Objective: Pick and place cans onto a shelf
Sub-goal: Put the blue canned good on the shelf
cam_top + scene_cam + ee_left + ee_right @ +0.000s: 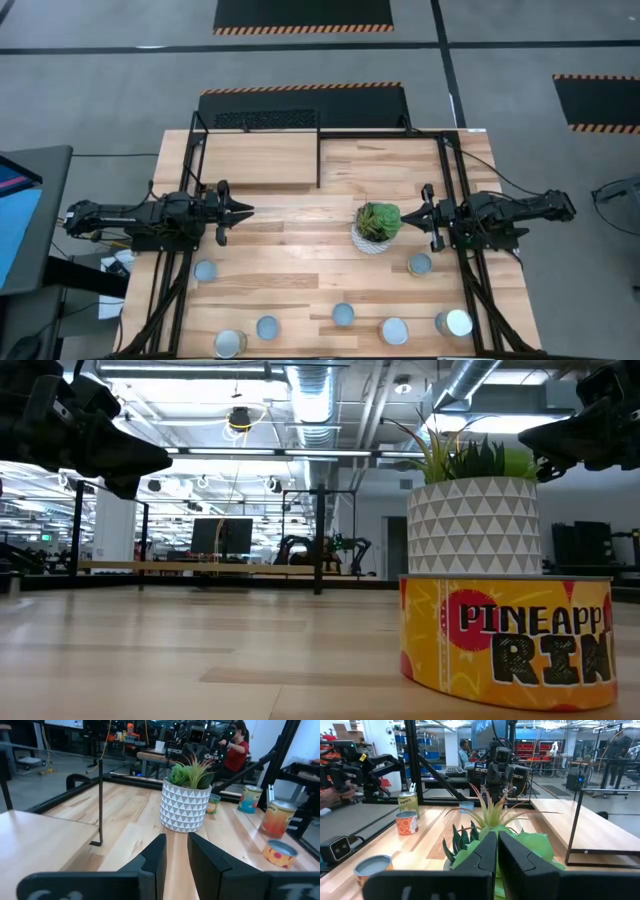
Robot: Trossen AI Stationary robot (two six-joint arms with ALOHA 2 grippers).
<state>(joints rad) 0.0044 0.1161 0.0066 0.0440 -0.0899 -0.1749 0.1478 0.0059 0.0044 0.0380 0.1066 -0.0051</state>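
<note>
A white-potted plant (377,226) is standing near the middle of the table (300,260), sitting directly between the two grippers and blocking the straight line from one to the other. The shelf (255,158) is lying at about 11 o'clock from the plant, its light-wood platform bare, with thin black bars rising at its corners. Seven cans are standing along the near part of the table: one (206,271) at 8 o'clock from the plant, one (420,264) at 4 o'clock just beside it, and five more (343,314) spreading in a row along the near edge, well apart from one another. Bare planks are lying open between the shelf and the can row.

The left gripper (247,211) is hovering above the table at 9 o'clock from the plant, its fingers (156,857) showing a narrow gap and holding nothing. The right gripper (407,217) is hanging at 3 o'clock, just beside the plant's leaves, fingers (487,851) almost together and gripping nothing.
</note>
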